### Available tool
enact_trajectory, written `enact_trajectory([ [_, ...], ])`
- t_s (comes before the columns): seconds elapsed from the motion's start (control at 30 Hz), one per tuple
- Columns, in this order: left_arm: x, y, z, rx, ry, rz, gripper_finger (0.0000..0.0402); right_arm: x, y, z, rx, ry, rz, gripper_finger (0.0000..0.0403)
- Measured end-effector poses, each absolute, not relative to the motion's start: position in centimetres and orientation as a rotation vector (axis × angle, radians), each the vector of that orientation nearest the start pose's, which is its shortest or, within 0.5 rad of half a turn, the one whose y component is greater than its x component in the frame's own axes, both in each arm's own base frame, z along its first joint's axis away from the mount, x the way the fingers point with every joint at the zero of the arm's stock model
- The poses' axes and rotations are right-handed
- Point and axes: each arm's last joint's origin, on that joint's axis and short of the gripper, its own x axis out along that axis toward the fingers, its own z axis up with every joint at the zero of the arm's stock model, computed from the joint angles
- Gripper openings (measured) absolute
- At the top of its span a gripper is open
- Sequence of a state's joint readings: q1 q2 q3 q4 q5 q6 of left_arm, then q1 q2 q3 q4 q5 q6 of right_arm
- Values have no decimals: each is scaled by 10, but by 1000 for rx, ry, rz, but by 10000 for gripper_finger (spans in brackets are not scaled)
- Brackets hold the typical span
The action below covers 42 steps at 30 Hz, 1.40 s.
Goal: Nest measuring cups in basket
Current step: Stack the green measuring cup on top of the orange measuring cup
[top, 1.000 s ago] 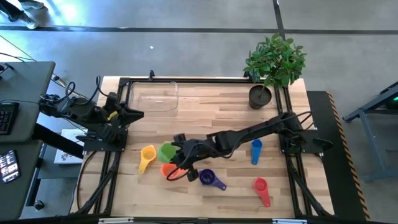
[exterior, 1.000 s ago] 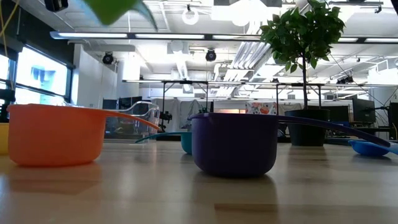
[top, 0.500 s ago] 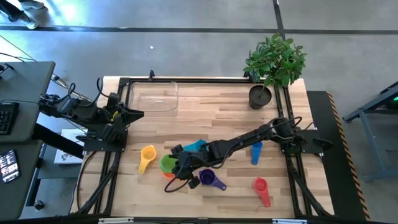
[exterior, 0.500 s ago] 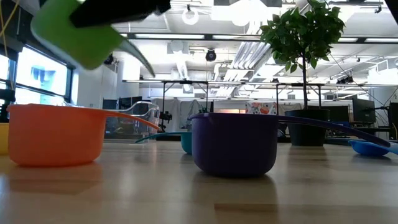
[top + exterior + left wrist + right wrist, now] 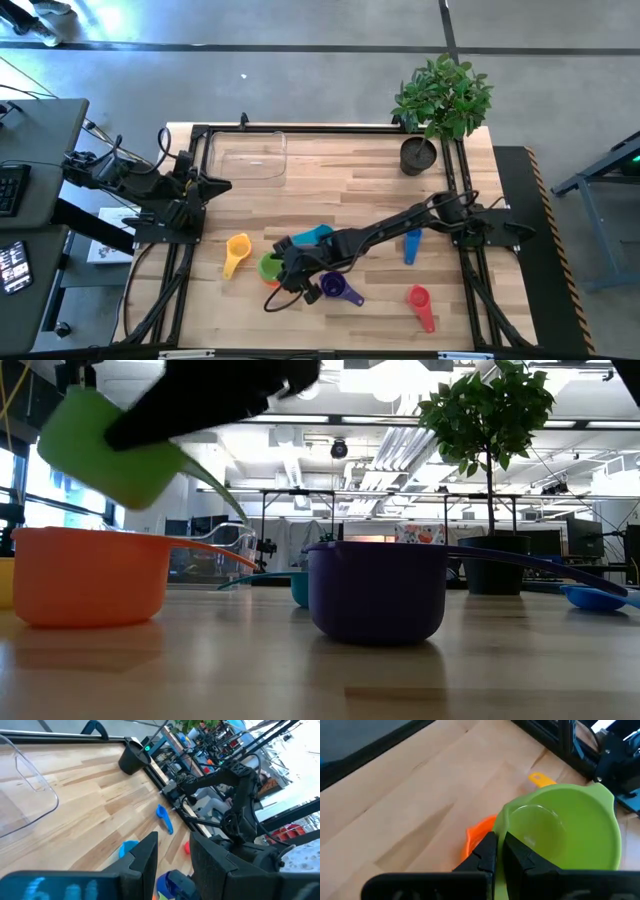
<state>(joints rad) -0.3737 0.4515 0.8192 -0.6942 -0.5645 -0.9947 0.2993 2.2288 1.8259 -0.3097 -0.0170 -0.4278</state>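
Right gripper clenched on the rim of the green cup, carried clear of the wood directly above the orange cup, at 7 o'clock from the table's centre. Seven cups counted, one per colour: red nearest, at 5 o'clock; purple at 6; yellow at 8; light blue near centre; dark blue at 4. One clear basket, holding no cup, at 10 o'clock along the far edge. One potted plant at 1 o'clock. Left gripper parked by the basket, fingers slightly apart, grasping nothing.
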Motion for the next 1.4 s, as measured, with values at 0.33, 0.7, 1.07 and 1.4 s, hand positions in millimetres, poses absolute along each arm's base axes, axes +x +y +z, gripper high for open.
enact_trajectory([
  [0.33,77,-14,333,-838,170,314,101,483,150,193,-503,673,477,4],
  [0.7,77,-14,333,-835,172,315,101,483,150,186,-559,696,474,5],
  [1.07,77,-14,332,-831,179,318,101,482,151,186,-560,697,476,6],
  [1.4,77,-13,332,-827,185,321,101,482,151,186,-561,697,476,64],
])
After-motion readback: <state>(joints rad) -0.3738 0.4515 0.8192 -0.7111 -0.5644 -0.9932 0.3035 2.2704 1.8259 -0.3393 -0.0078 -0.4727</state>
